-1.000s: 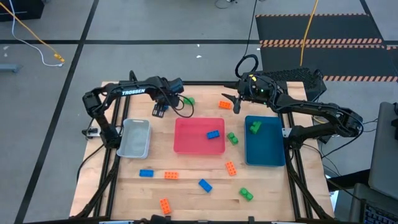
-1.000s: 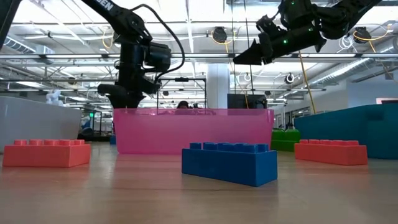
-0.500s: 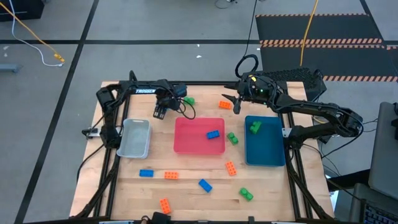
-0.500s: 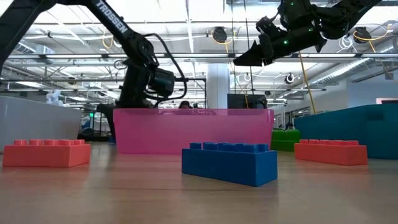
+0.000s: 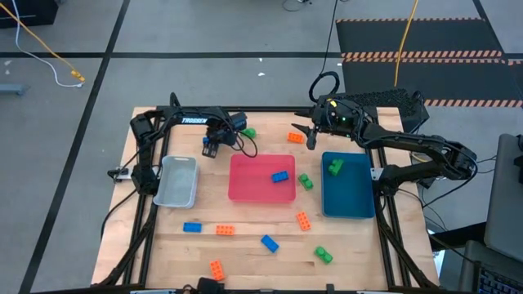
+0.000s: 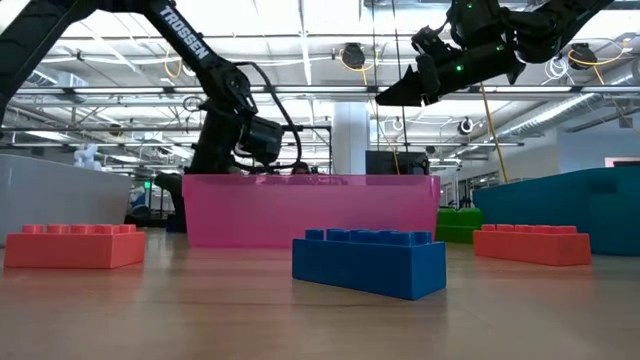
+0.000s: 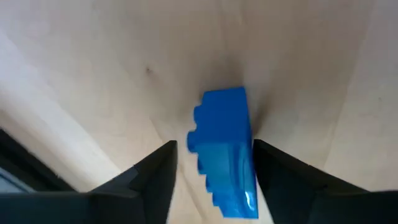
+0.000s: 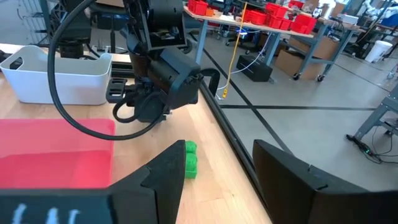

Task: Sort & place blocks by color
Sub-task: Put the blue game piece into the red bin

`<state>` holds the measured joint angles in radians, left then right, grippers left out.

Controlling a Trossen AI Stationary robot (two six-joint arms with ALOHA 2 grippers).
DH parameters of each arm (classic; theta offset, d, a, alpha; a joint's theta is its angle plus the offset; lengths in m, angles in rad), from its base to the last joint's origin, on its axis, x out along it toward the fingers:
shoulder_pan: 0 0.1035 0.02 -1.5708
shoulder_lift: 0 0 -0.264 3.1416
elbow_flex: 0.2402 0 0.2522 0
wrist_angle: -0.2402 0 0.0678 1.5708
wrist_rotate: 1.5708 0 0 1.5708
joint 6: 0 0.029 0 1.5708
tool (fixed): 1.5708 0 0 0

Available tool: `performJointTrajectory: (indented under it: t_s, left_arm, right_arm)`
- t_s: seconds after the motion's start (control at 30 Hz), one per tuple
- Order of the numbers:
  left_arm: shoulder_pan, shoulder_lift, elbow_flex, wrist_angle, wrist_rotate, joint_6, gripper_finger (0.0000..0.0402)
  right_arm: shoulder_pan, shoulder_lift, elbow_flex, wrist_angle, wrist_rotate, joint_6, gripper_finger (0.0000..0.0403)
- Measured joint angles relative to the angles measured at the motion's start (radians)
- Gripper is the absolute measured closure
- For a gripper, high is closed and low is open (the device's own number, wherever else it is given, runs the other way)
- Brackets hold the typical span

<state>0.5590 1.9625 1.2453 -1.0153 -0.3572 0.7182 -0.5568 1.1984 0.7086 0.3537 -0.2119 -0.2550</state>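
Observation:
My left gripper (image 5: 210, 147) is low over the table beyond the pink tray's (image 5: 245, 163) far left corner. It is open, with one finger on each side of a blue brick (image 7: 222, 155) that lies on the wood. My right gripper (image 5: 301, 131) is open and empty, high above the table near an orange brick (image 5: 295, 138); it also shows in the low view (image 6: 400, 92). A blue brick (image 5: 281, 176) lies in the pink tray. A green brick (image 5: 336, 167) lies in the teal tray (image 5: 347, 200). My left gripper stands astride the blue brick from above, pointing down. One finger (image 7: 280, 180) is close against the brick's long side (image 7: 249, 155), but I cannot tell whether it touches. The other finger stands apart from it. The brick lies on the table.
A grey tray (image 5: 177, 184) stands left of the pink one. Loose bricks lie about: green (image 5: 248, 131) at the far side, green (image 5: 306, 180) between the pink and teal trays, and orange (image 5: 303, 220), blue (image 5: 191, 227), orange (image 5: 225, 230), blue (image 5: 269, 242), orange (image 5: 216, 269) and green (image 5: 324, 255) toward the near edge.
My left gripper has gone down toward the table at the pink tray's far left corner; in the low view it has dropped behind the tray's rim.

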Motion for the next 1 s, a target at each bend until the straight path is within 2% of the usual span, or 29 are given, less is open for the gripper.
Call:
performJointTrajectory:
  t_s: [0.17,0.33,0.53,0.77,1.0]
  left_arm:
    - [-0.007,0.0,0.02,-0.093,-0.019,-0.076,0.0318]
    - [-0.021,-0.011,0.072,-0.141,-0.022,-0.138,0.0322]
    - [-0.072,-0.041,0.239,-0.246,-0.044,-0.231,0.0322]
    - [-0.191,-0.128,0.362,-0.162,0.175,-0.43,0.0322]
    - [-0.372,-0.159,0.367,-0.062,0.237,-0.519,0.0322]
  right_arm:
    - [0.0,0.0,0.0,0.0,0.0,-0.001,0.022]
    - [0.0,0.0,0.0,0.0,0.001,-0.018,0.022]
    - [-0.004,0.0,0.0,0.001,0.003,-0.027,0.022]
    - [-0.047,0.0,0.0,-0.023,0.008,-0.018,0.022]
    - [-0.085,0.0,0.0,-0.03,0.003,0.01,0.022]
